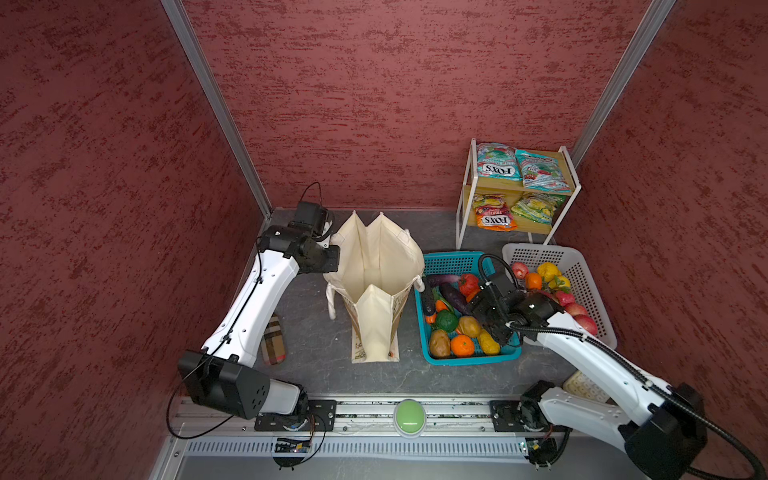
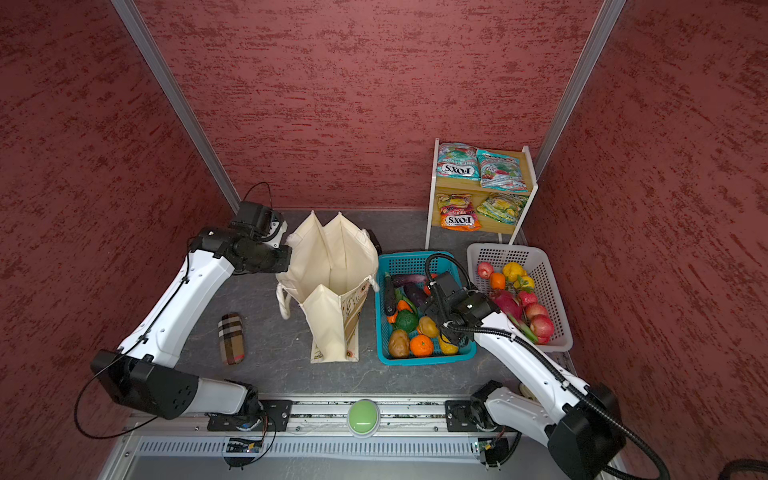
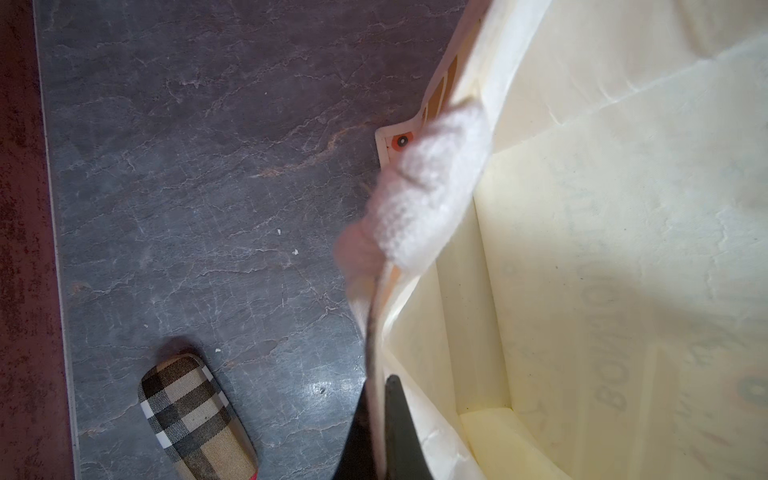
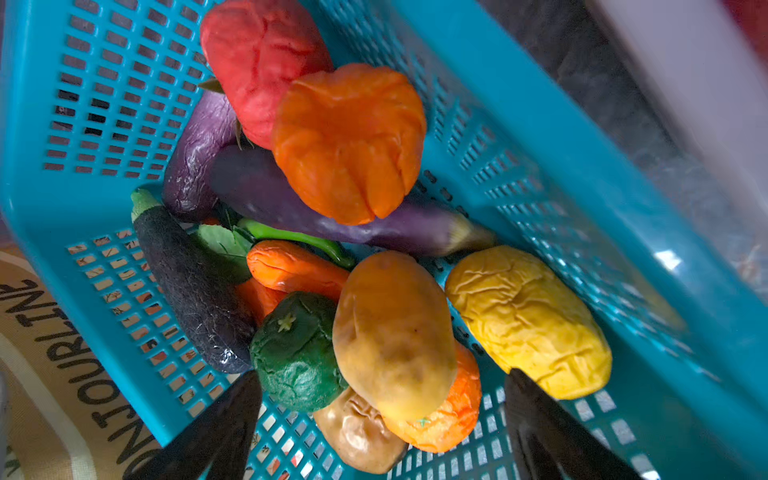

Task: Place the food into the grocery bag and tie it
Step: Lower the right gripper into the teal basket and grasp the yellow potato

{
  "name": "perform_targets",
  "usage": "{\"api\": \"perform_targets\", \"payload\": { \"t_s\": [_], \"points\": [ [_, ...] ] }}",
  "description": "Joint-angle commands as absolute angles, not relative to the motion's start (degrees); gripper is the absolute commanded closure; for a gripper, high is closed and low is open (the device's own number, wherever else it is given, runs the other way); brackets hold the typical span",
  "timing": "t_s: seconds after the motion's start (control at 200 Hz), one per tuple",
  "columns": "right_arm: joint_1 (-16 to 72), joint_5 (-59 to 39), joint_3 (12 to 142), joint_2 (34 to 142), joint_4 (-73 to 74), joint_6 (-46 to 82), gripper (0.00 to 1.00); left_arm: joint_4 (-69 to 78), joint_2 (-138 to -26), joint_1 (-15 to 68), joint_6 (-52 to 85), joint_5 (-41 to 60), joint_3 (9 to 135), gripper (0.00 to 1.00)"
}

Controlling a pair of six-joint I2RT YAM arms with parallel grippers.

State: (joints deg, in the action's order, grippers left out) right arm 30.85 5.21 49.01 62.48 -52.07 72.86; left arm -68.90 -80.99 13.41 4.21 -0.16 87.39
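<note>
The grocery bag (image 1: 376, 266) (image 2: 332, 266) stands open in the middle of the floor, a cream tote with nothing visible inside. My left gripper (image 3: 379, 415) (image 1: 332, 253) is shut on the bag's left rim, the fabric pinched between its fingers near a white rope handle (image 3: 432, 195). My right gripper (image 4: 382, 378) (image 1: 488, 320) hangs open above the teal basket (image 1: 432, 357), holding nothing. Below it lie a brown potato (image 4: 395, 332), a green vegetable (image 4: 295, 353), an orange (image 1: 462, 345) and a yellow piece (image 4: 528, 320). An orange bell pepper (image 4: 349, 141) rests on purple aubergines.
A white basket (image 1: 598, 291) at the right holds red apples (image 1: 582, 316) and other fruit. A small shelf (image 1: 463, 208) at the back right carries FOX'S packets (image 1: 498, 168), one orange (image 1: 494, 216). A plaid case (image 1: 273, 340) lies left of the bag. A green button (image 1: 409, 415) sits on the front rail.
</note>
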Motion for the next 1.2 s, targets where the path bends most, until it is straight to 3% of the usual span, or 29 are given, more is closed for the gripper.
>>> {"api": "perform_targets", "payload": {
  "t_s": [0.0, 0.09, 0.531, 0.887, 1.192],
  "points": [
    [30.4, 5.9, 50.1, 62.8, -52.9, 76.6, 0.06, -68.0, -81.3, 14.1, 3.7, -0.4, 87.7, 1.00],
    [30.4, 5.1, 50.0, 64.2, -53.3, 78.0, 0.01, -68.2, -81.4, 14.3, 3.8, -0.6, 87.7, 1.00],
    [30.4, 1.3, 46.6, 67.2, -49.7, 80.5, 0.01, -68.1, -81.2, 14.5, 3.8, -1.0, 86.9, 1.00],
    [30.4, -1.5, 44.1, 70.3, -44.3, 81.8, 0.05, -67.7, -81.7, 15.2, 4.0, -1.0, 86.7, 1.00],
    [30.4, -0.5, 41.8, 69.3, -42.0, 83.6, 0.14, -67.7, -81.5, 15.5, 4.2, -1.1, 86.5, 1.00]
  ]
}}
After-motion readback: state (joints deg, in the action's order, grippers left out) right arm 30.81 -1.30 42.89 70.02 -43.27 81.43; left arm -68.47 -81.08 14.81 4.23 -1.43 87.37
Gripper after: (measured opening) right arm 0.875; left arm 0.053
